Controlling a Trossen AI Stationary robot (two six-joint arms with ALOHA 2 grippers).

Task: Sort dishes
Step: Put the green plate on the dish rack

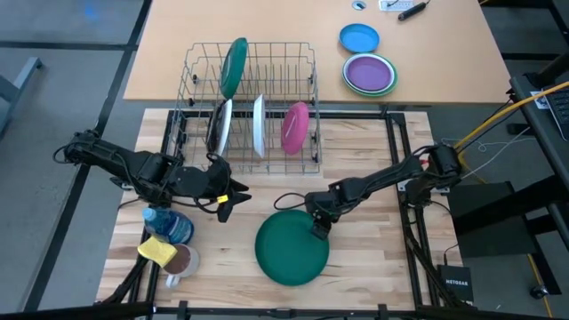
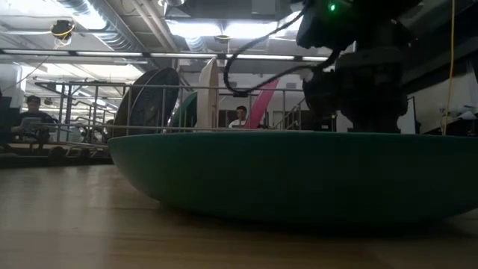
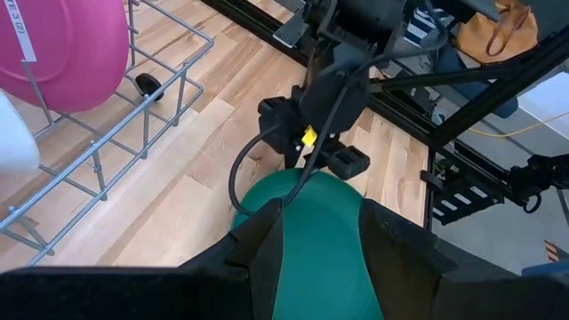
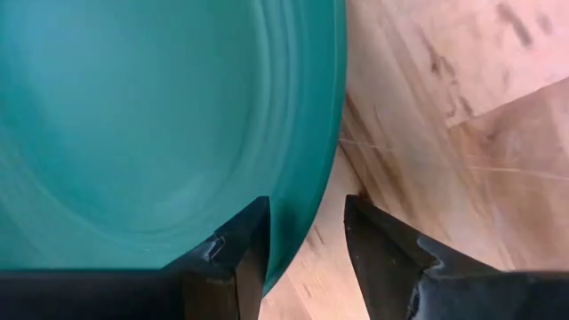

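A large dark-green plate (image 1: 292, 251) lies flat on the wooden table near its front edge and fills the low view (image 2: 299, 172). My right gripper (image 1: 318, 224) is open at the plate's far rim (image 4: 307, 233), pointing down. One finger stands over the plate's inside and the other outside over the wood. My left gripper (image 1: 227, 204) is open and empty, to the left of the plate and in front of the wire rack (image 1: 191, 89). In the rack stand a green plate (image 1: 234, 67), a dark one (image 1: 218, 126), a white one (image 1: 259, 124) and a pink one (image 1: 295, 127).
A blue bottle (image 1: 169, 224), a yellow sponge (image 1: 157, 251) and a brown mug (image 1: 182, 260) sit at the table's front left. On the far table are a bright-blue dish (image 1: 359, 38) and a purple dish with a green rim (image 1: 370, 74). People sit in the room behind (image 2: 240, 113).
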